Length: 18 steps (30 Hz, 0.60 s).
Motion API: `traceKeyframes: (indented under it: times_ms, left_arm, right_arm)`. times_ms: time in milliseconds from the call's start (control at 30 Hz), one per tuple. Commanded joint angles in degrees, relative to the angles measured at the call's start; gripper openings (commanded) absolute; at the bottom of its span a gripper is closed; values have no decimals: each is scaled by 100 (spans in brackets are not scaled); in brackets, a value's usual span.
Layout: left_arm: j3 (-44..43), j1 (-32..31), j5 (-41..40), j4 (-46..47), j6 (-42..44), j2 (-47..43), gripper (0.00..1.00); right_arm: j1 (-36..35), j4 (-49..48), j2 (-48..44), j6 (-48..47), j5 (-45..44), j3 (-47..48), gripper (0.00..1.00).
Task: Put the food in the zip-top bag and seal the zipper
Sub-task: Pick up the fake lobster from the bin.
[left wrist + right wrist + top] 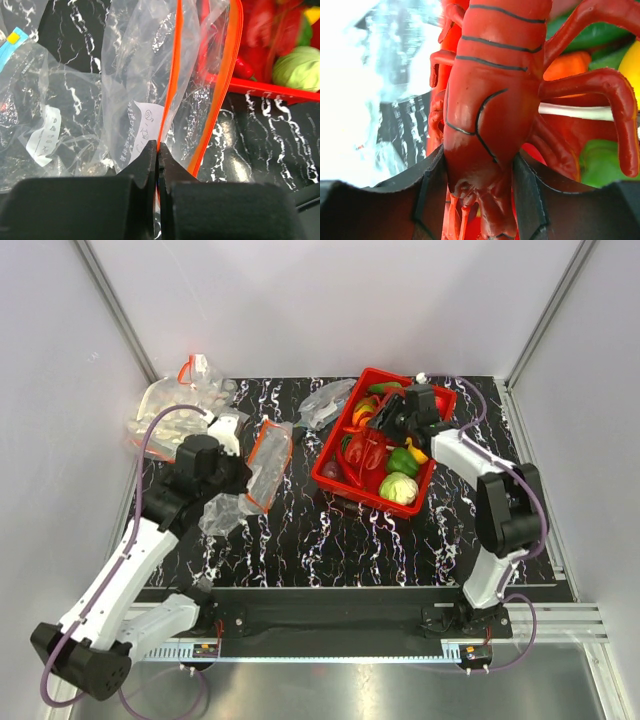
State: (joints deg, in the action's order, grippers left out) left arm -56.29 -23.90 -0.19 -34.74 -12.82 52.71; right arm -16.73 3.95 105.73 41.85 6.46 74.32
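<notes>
The clear zip-top bag lies left of the red tray, its red-orange zipper running up the left wrist view with the mouth spread apart. My left gripper is shut on one lip of the bag at the zipper. My right gripper is shut on a red toy lobster over the tray; in the top view it sits inside the tray. Other food stays in the tray: a green round piece, a green pepper, yellow and orange pieces.
More clear bags lie at the back left and one by the tray's far corner. A crumpled bag lies near my left arm. The black marbled mat covers the table between the white walls.
</notes>
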Motion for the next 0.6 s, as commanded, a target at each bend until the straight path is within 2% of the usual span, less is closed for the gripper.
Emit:
traceKeyframes:
  times_ms: [0,133,233,367,433,567]
  left_arm:
    - [-628,-1,-350,-93,148,204,0]
    - [-1171,-35,-596,-419,236,520,0]
    - [-1567,-167,-1123,-814,262,889,0]
    - [-1885,-817,-1764,-1157,359,1399,0]
    - [-1938,-1037,-1731,-1167,228,1627,0]
    - [-1693,-1362,-1432,-782,-141,1795,0]
  right_arm:
    - [-32,238,-922,-914,-145,91,29]
    - [-23,387,-1528,-1371,109,-259,25]
    - [-32,616,-1959,-1723,531,-366,22]
    - [-41,1212,-2608,-1996,1409,-524,19]
    - [-67,1310,-3012,-2101,1998,-760,18]
    - [-356,1915,-3620,-2382,2377,-1077,17]
